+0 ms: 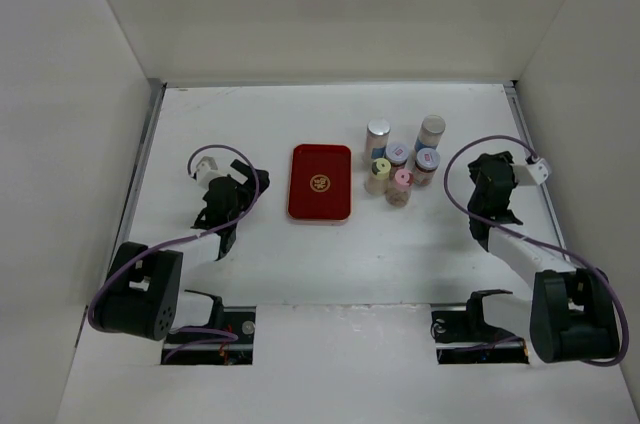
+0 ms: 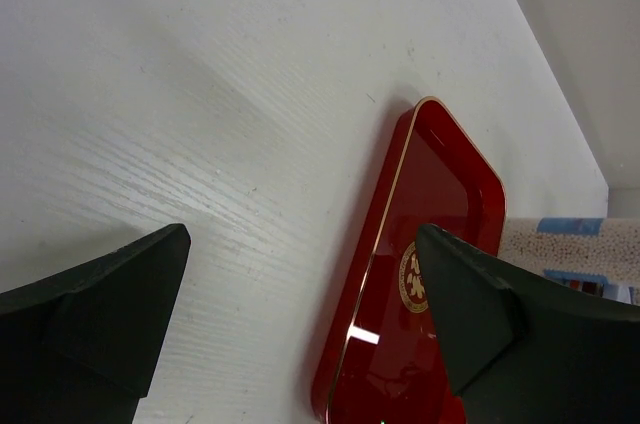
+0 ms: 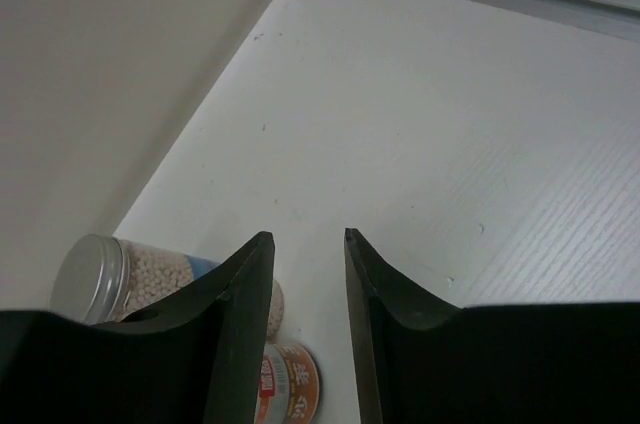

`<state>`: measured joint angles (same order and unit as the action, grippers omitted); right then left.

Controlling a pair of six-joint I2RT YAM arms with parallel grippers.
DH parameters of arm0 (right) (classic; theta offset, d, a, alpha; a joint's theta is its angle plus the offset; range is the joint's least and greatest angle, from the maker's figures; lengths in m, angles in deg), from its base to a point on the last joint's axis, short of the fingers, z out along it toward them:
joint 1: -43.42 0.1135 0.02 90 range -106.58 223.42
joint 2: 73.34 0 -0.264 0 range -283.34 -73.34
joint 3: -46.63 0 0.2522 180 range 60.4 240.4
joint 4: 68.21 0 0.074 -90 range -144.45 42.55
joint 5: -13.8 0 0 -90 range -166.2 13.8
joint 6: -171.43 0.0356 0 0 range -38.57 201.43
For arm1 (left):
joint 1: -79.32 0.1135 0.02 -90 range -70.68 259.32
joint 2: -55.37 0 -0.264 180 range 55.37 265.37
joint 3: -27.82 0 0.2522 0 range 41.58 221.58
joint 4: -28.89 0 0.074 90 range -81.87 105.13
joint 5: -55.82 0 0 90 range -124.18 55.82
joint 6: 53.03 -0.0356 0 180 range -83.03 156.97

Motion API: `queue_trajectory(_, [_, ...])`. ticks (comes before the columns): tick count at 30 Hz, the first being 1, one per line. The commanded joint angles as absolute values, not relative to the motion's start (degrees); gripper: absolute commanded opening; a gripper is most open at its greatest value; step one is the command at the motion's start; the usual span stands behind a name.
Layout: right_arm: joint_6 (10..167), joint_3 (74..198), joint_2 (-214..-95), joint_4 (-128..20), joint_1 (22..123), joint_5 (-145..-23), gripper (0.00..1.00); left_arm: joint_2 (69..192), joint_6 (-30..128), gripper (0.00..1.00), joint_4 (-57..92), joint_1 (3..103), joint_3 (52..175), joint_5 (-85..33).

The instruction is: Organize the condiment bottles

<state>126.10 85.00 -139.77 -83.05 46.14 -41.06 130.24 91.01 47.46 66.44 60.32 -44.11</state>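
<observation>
Top view: six condiment bottles point(image 1: 402, 159) stand clustered on the bench point(image 1: 230, 114), just right of the red tray point(image 1: 320, 182). The left gripper point(image 1: 230, 199) is left of the tray and the right gripper point(image 1: 488, 192) is right of the cluster. Finger gaps aren't readable from up there.

Left wrist view: fingers spread wide with bare bench between, tray ahead, one beige-filled bottle point(image 2: 575, 242) at the frame's right edge.

Right wrist view: fingers nearly together with a narrow gap, gripping nothing. A silver-lidded jar point(image 3: 100, 279) and an orange-labelled jar point(image 3: 295, 394) sit partly behind them.
</observation>
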Motion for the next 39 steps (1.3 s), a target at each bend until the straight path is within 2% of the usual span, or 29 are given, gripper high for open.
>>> queue_trajectory(1, [124.4, 87.7, -138.3, -84.9, 46.9, -40.5, 0.45, 128.2, 90.5, 1.00, 49.5, 66.4, 60.9, -45.1])
queue_trajectory(5, [123.8, 87.8, -137.8, -84.8, 47.7, -40.9, 0.53, 129.0, 90.4, 1.00, 49.7, 66.1, 61.3, -44.4])
queue_trajectory(7, [121.9, 87.9, -136.6, -84.9, 48.5, -41.3, 0.51, 129.4, 90.3, 1.00, 49.8, 65.8, 61.4, -44.7])
queue_trajectory(9, [119.8, 88.5, -134.5, -84.5, 49.8, -42.0, 0.36, 129.9, 90.3, 1.00, 49.9, 66.2, 61.5, -44.3])
queue_trajectory(10, [118.5, 89.2, -133.3, -84.1, 51.3, -42.6, 0.22, 129.9, 90.4, 1.00, 50.0, 66.4, 61.4, -44.0])
queue_trajectory(12, [116.6, 90.8, -131.7, -82.3, 54.7, -43.2, 0.10, 129.3, 90.4, 1.00, 50.1, 66.1, 61.3, -44.2])
queue_trajectory(14, [115.4, 93.9, -130.9, -78.4, 59.2, -42.5, 0.05, 129.0, 90.3, 1.00, 50.2, 65.7, 61.2, -44.9])
queue_trajectory(16, [114.7, 97.5, -131.7, -74.0, 63.4, -41.6, 0.06, 129.4, 90.3, 1.00, 49.9, 66.4, 61.2, -44.5])
queue_trajectory(18, [113.1, 99.8, -133.1, -70.6, 66.7, -41.2, 0.14, 129.3, 90.5, 1.00, 49.8, 66.4, 61.1, -44.1])
queue_trajectory(20, [110.7, 101.8, -135.1, -66.6, 69.6, -42.0, 0.35, 128.9, 90.5, 1.00, 49.8, 65.8, 61.1, -44.7])
queue_trajectory(22, [109.6, 102.5, -136.6, -62.5, 71.8, -41.2, 0.64, 129.3, 90.4, 1.00, 50.0, 66.0, 61.0, -44.7])
queue_trajectory(23, [109.0, 102.6, -137.2, -60.6, 72.5, -41.2, 0.76, 129.5, 90.6, 1.00, 49.8, 66.4, 61.0, -44.3])
queue_trajectory(25, [108.9, 102.4, -137.7, -56.3, 73.1, -41.0, 0.89, 129.0, 90.7, 1.00, 49.9, 66.4, 60.8, -43.8])
queue_trajectory(29, [108.5, 103.1, -138.6, -49.5, 73.2, -42.0, 0.92, 129.8, 90.6, 1.00, 50.1, 65.8, 61.0, -45.1])
queue_trajectory(39, [106.2, 104.9, -144.4, -49.9, 78.5, -45.6, 0.85, 130.3, 90.8, 1.00, 50.2, 66.4, 61.2, -43.7])
